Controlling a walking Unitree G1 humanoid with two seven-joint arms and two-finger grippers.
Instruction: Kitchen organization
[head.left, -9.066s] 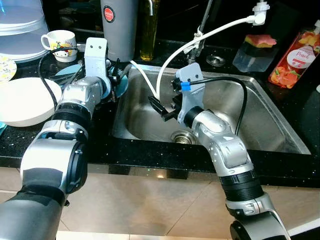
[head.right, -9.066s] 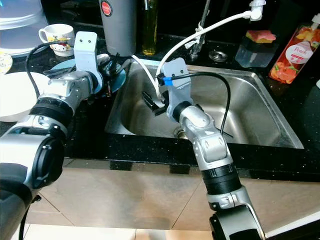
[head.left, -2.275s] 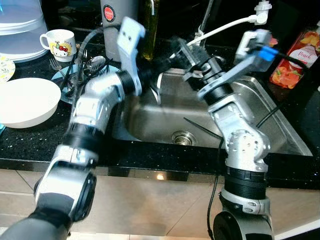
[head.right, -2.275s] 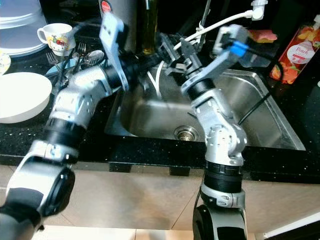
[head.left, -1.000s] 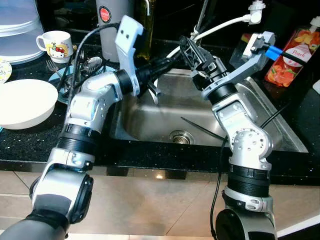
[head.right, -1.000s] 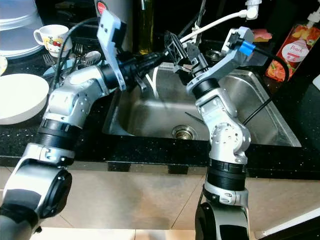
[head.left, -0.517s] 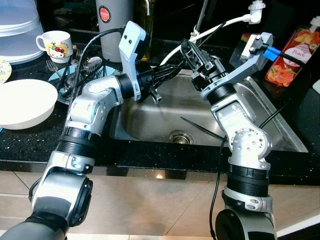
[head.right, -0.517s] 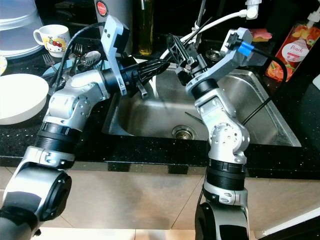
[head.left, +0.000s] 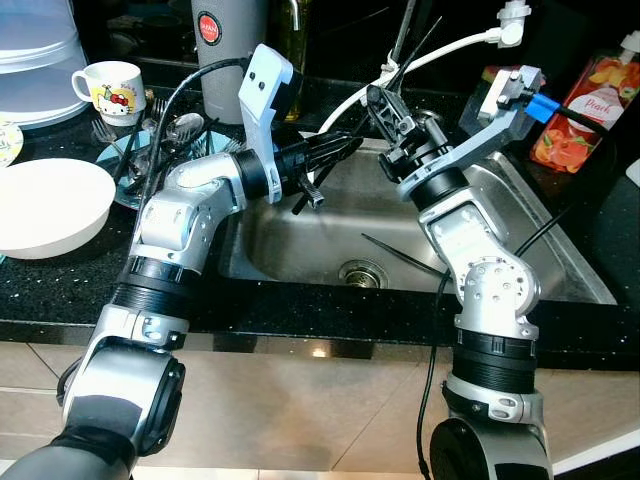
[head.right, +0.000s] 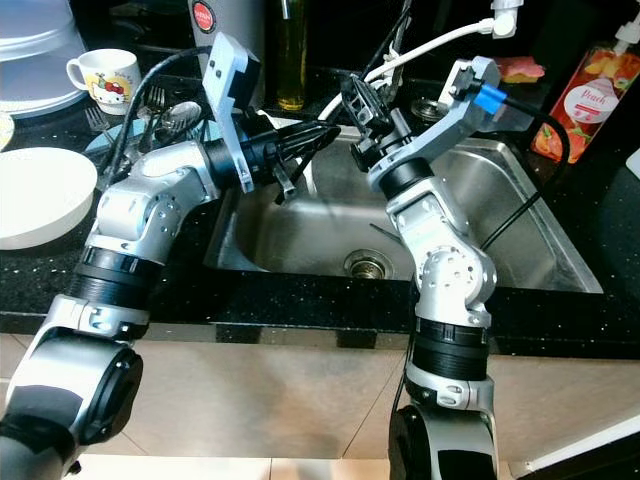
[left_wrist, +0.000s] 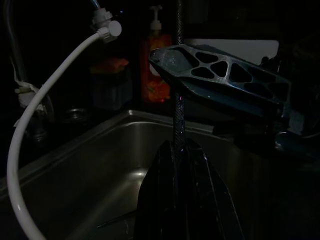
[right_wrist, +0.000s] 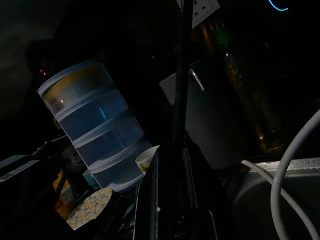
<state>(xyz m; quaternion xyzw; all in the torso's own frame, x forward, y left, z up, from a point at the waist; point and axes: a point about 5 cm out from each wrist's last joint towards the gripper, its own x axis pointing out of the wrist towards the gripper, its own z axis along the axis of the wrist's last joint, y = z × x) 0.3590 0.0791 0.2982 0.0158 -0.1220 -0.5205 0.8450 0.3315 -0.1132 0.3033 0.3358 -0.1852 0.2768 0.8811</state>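
Black stick (right_wrist: 180, 75) clamped by right end effector (right_wrist: 170, 165).

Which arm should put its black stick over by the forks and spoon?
Probably left: the left end effector, shut on a black stick, is on the side of the sink nearest the cutlery; the right end effector is farther away.

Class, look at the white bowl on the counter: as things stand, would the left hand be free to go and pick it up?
Probably not yet. The left hand is over the sink, shut on a thin dark rod. The white bowl lies unobstructed beside that arm.
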